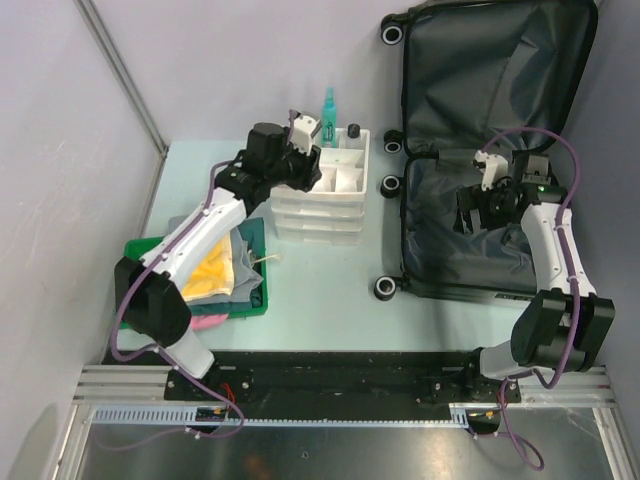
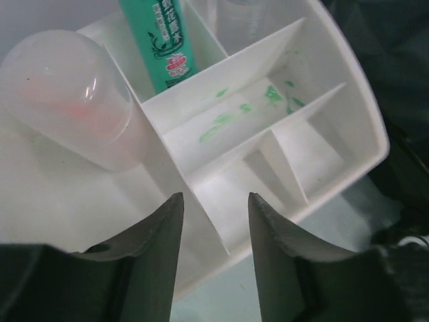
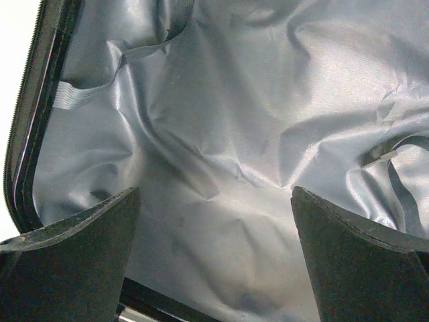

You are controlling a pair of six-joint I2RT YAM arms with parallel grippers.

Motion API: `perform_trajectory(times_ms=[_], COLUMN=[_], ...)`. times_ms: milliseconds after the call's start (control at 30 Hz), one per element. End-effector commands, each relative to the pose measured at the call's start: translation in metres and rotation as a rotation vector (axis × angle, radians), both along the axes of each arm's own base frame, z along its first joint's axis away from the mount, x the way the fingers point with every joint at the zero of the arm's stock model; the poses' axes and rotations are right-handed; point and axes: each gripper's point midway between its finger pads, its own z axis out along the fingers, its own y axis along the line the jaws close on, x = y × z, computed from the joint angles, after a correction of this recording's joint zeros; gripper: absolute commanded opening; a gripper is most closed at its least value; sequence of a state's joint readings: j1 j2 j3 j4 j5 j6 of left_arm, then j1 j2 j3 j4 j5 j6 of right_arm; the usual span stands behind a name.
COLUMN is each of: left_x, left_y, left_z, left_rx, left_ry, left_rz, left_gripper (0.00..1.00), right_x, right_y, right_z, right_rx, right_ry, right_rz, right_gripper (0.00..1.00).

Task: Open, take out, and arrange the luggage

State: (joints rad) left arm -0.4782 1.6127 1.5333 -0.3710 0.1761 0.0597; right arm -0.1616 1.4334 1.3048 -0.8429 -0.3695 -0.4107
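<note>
A pale table (image 1: 320, 275) seen from above, with two robot arms mounted at its near edge; the luggage (image 1: 470, 255) lies opened flat at the far right of the table, its two halves one beyond the other, dark grey crumpled lining facing up and black wheels (image 1: 392, 35) along its left side; the far half reaches past the table's far edge.

The right gripper (image 3: 214, 194) hovers over the near half of the luggage; its two dark fingers stand wide apart with only grey lining showing between them, and nothing is held.

Just left of the luggage, at the middle of the table, stands a white drawer box (image 1: 320, 215) with open compartments on top; a green tube (image 2: 164, 47) stands upright in one far compartment, and green smears (image 2: 228, 121) mark the floor of the compartment nearer than it; a cloudy, round-topped container (image 2: 67, 87) with a pinkish tint sits at the box's left.

The left gripper (image 2: 214, 198) is just above the near left part of this box; its fingers are partly apart with a narrow gap, and nothing is clamped in that gap.

At the near left lies a green tray (image 1: 250, 308) piled with yellow, grey and pink cloth (image 1: 215, 270), partly under the left arm.
</note>
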Motion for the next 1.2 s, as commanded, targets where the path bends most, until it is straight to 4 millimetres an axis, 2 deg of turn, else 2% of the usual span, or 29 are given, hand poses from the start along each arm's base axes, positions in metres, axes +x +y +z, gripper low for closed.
perform_trajectory(times_ms=[0,133,233,300,367,433,467,500,567,600,667,700,867,900,967,1000,1067,1100,1167], left_x=[0.027,0.036,0.042,0.051,0.061,0.077,0.084,0.095,0.107,0.115,0.123,0.127,0.132,0.134,0.137,0.139,0.141,0.141,0.142], left_y=[-0.003,-0.009,-0.005,0.007,0.018,0.038,0.046,0.064,0.087,0.108,0.132,0.152,0.206,0.226,0.239,0.257,0.268,0.286,0.29], left_z=[-0.002,-0.011,-0.011,-0.007,-0.004,0.01,0.01,0.022,0.025,0.033,0.038,0.041,0.044,0.046,0.044,0.045,0.042,0.04,0.038], left_rx=[-0.048,-0.026,-0.021,-0.021,-0.028,-0.045,-0.041,-0.045,-0.03,-0.014,-0.011,-0.004,0.042,0.052,0.073,0.093,0.092,0.1,0.096], left_ry=[0.007,0.007,0.001,-0.014,-0.021,-0.047,-0.052,-0.08,-0.098,-0.124,-0.137,-0.146,-0.165,-0.172,-0.175,-0.181,-0.18,-0.177,-0.174], left_rz=[0.184,0.233,0.273,0.338,0.379,0.429,0.45,0.491,0.544,0.594,0.647,0.688,0.757,0.78,0.749,0.757,0.743,0.758,0.734], left_gripper=[0.45,0.37,0.19,0.01,0.0,0.0,0.0,0.0,0.0,0.0,0.0,0.0,0.0,0.0,0.0,0.0,0.0,0.0,0.0], right_x=[0.012,0.015,0.017,0.017,0.019,0.022,0.023,0.024,0.026,0.027,0.029,0.03,0.032,0.033,0.035,0.035,0.035,0.036,0.037], right_y=[-0.006,-0.008,-0.01,-0.011,-0.011,-0.011,-0.011,-0.011,-0.011,-0.011,-0.01,-0.011,-0.011,-0.01,-0.01,-0.01,-0.008,-0.008,-0.008], right_z=[0.014,0.011,0.013,0.014,0.014,0.014,0.013,0.016,0.015,0.016,0.018,0.018,0.017,0.016,0.018,0.018,0.017,0.017,0.015], right_rx=[-0.008,-0.01,-0.019,-0.021,-0.019,-0.017,-0.014,-0.015,-0.013,-0.012,-0.011,-0.01,-0.01,-0.007,-0.003,0.0,0.005,0.005,0.005], right_ry=[-0.041,-0.027,-0.028,-0.031,-0.027,-0.031,-0.027,-0.033,-0.03,-0.035,-0.038,-0.037,-0.033,-0.031,-0.034,-0.033,-0.028,-0.027,-0.023], right_rz=[-0.038,-0.045,-0.049,-0.051,-0.051,-0.052,-0.056,-0.056,-0.055,-0.054,-0.052,-0.054,-0.044,-0.042,-0.038,-0.038,-0.032,-0.03,-0.025], right_gripper=[1.0,1.0,1.0,1.0,1.0,1.0,1.0,1.0,1.0,1.0,1.0,1.0,1.0,1.0,1.0,1.0,0.99,1.0,1.0])
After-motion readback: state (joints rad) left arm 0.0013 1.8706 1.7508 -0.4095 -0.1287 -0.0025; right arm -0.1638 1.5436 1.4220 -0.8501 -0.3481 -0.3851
